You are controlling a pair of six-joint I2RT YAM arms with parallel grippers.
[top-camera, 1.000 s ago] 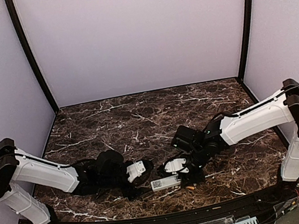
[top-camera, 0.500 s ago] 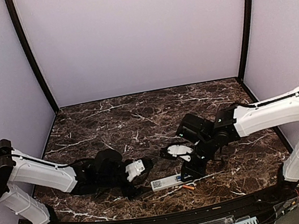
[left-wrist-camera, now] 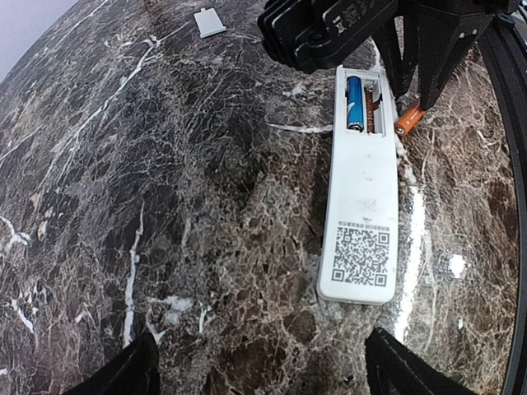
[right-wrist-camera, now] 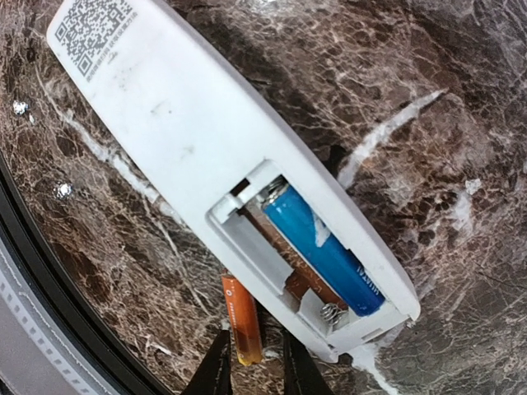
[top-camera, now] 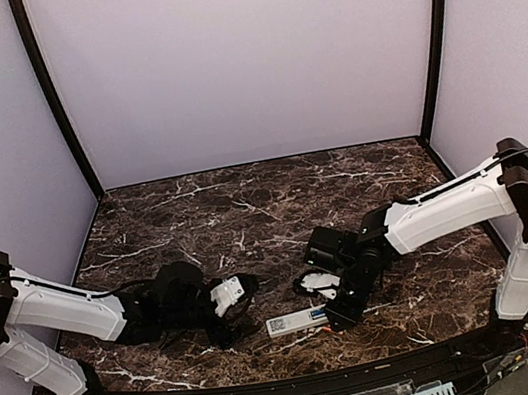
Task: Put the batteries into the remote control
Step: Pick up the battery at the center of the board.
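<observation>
From above, the white remote control (top-camera: 295, 321) lies at the bottom centre of the frame. The left gripper (top-camera: 242, 287) is near its left end and the right gripper (top-camera: 336, 313) is at its right end.

Left wrist view: the left fingers (left-wrist-camera: 132, 370) are spread wide and empty. The blue battery (left-wrist-camera: 355, 103) sits in the open compartment at upper right. The orange battery (left-wrist-camera: 409, 118) lies on the marble table (left-wrist-camera: 165, 206), just beside the remote.

Right wrist view: narrow fingers (right-wrist-camera: 216, 370) flank the orange battery at the bottom edge. I cannot tell whether they pinch it. Picking up the second battery seems underway. Next it needs a firm pinch, a lift, and seating in the empty slot.

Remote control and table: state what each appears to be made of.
Remote control: probably moulded plastic, judging by its smooth, matte white shell with faint smudges. Table: looks like dark brown marble with white veins, glossy from its glints; it may be a printed laminate instead.
</observation>
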